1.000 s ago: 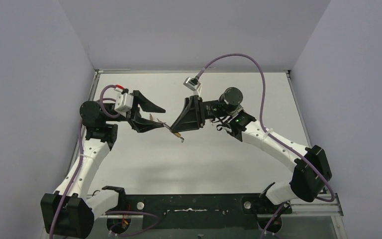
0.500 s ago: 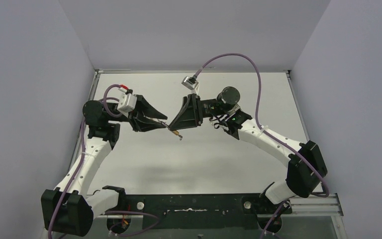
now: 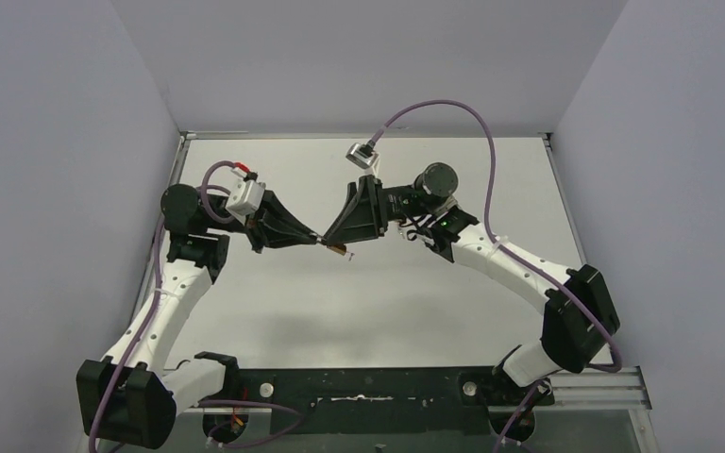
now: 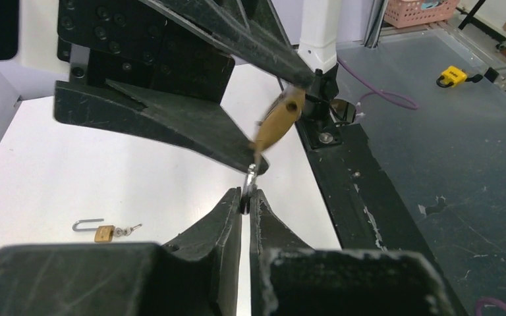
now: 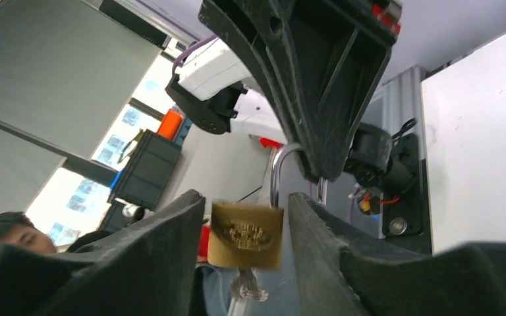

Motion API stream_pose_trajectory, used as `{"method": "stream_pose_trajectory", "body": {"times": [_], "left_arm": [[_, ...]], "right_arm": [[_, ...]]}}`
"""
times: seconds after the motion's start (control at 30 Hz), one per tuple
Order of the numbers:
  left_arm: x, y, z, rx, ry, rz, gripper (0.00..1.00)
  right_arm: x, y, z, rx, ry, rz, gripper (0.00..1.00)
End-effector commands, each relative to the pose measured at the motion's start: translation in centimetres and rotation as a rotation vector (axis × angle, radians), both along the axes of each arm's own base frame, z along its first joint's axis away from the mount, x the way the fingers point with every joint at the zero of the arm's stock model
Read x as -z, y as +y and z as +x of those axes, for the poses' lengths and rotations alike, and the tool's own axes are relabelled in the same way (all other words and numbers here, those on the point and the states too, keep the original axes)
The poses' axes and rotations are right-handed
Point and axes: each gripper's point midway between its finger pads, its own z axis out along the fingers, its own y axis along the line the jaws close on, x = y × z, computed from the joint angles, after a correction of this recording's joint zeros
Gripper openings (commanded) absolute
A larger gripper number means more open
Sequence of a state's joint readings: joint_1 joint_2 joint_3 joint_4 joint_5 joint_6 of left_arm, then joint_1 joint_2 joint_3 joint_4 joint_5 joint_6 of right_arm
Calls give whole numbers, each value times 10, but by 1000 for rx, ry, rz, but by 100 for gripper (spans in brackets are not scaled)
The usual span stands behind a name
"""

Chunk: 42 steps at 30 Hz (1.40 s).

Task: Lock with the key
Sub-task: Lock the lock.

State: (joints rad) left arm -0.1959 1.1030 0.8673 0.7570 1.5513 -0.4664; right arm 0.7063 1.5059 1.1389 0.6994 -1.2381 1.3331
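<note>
- The brass padlock [image 5: 247,235] is up in the air over the middle of the bench [image 4: 72,164], hanging between the two arms and not resting on anything.
- The right gripper [image 5: 246,197] is opening its jaws around the lock body, one finger on each side. My guess is it's letting go of the body, so the left gripper can hold the lock alone.
- The left gripper [image 4: 246,197] has its jaws pressed together on a thin bit of silver metal coming off the lock. From the right wrist view that looks like the shackle [image 5: 275,172], not the key.
- The shackle looks open to me. Its short free leg sits off to the side of the body instead of down in its hole.
- The key [image 5: 246,288] seems to be sitting in the keyhole on the underside, pointing back at the right wrist camera. It's blurry, so I can't tell how far it's turned.
- Letting go on the right makes sense. The left arm has the lock by the shackle, which leaves the key end clear.
- A second small padlock [image 4: 104,232] with an open shackle and keys attached lies on the bench well away, and nobody's touching it.
</note>
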Motion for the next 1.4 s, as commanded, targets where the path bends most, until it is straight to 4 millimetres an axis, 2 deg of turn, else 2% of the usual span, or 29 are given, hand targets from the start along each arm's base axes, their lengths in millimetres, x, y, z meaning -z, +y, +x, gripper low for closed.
{"method": "stream_pose_trajectory", "body": {"times": [0.0,0.07,0.1,0.13,0.17,0.23,0.33,0.47,0.57,0.67,0.73,0.83,1.0,1.17,1.37], "left_arm": [[-10,0,-13,68,-19,22,0],[-12,0,-13,74,-5,27,0],[-13,0,-13,76,7,30,0],[-14,0,-13,77,12,32,0],[-16,0,-12,77,16,33,0],[-19,0,-11,76,32,36,0],[-28,-2,-7,51,61,30,0],[-55,-2,20,-153,30,-113,0],[-71,2,39,-313,-4,-256,0],[-85,11,59,-466,-35,-393,0],[-98,18,69,-578,-7,-521,0],[-109,20,72,-629,32,-625,0],[-130,28,61,-603,76,-779,0],[-135,25,49,-539,84,-797,0],[-134,23,43,-509,93,-786,0]], "right_arm": [[-27,-3,20,88,-79,66,66],[-25,-8,37,161,-117,26,82],[-20,-10,46,210,-145,-15,89],[-7,-13,53,255,-135,-109,95],[1,-16,61,308,-198,-171,99],[7,-26,73,405,-328,-278,100],[-6,-38,87,516,-431,-283,100],[-24,-55,94,648,-590,-227,100],[-49,-66,86,702,-738,-125,100],[-84,-72,64,688,-883,35,100],[-100,-66,51,623,-968,158,100],[-108,-54,54,589,-1033,276,100],[-115,-40,62,560,-1111,390,100],[-117,-28,80,548,-1151,402,100],[-126,-20,83,477,-1133,444,99]]}}
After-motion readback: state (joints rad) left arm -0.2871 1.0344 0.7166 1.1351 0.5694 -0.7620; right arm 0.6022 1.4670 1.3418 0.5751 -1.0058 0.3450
